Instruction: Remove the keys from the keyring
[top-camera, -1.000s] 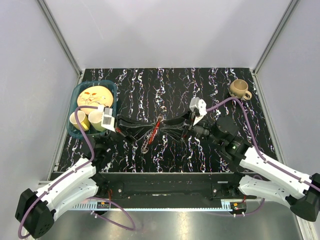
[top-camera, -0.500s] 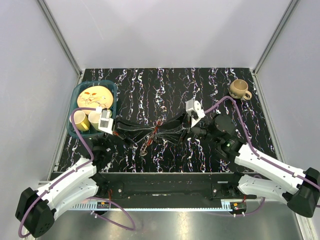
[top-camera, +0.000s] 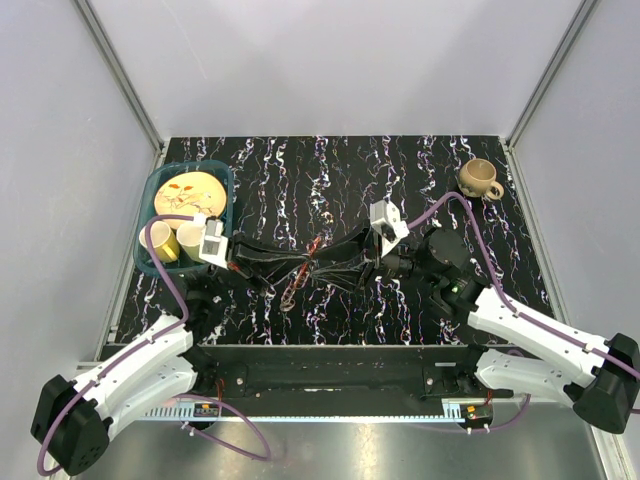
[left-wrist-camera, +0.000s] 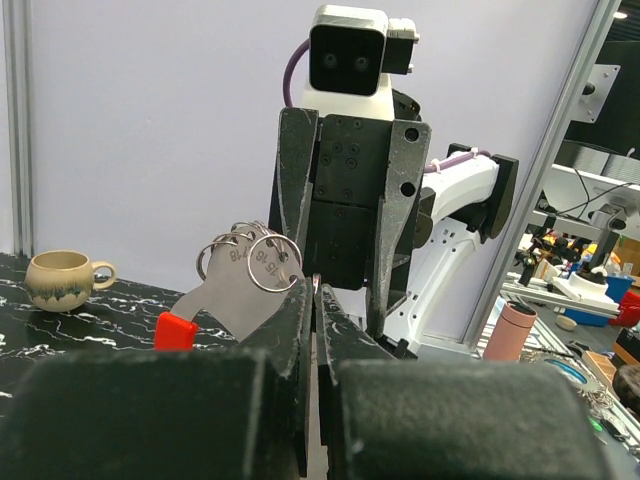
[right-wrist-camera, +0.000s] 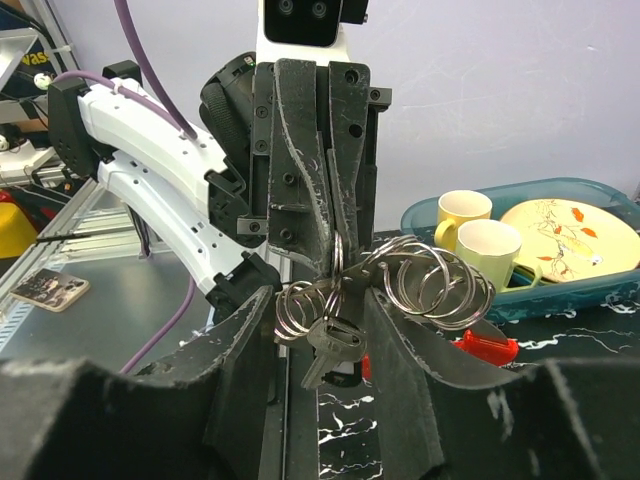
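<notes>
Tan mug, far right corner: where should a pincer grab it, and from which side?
Probably the left rim, from above, straddling the wall: the mug stands upright with its mouth open, and its small handle sticks out to the right, clear of that side.

From above we cannot separate the small silvery-grey metal keys (top-camera: 297, 276) from the thin silvery keyring (top-camera: 288, 294); the teal plastic tray (right-wrist-camera: 590, 292) is partly hidden by the left arm.
</notes>
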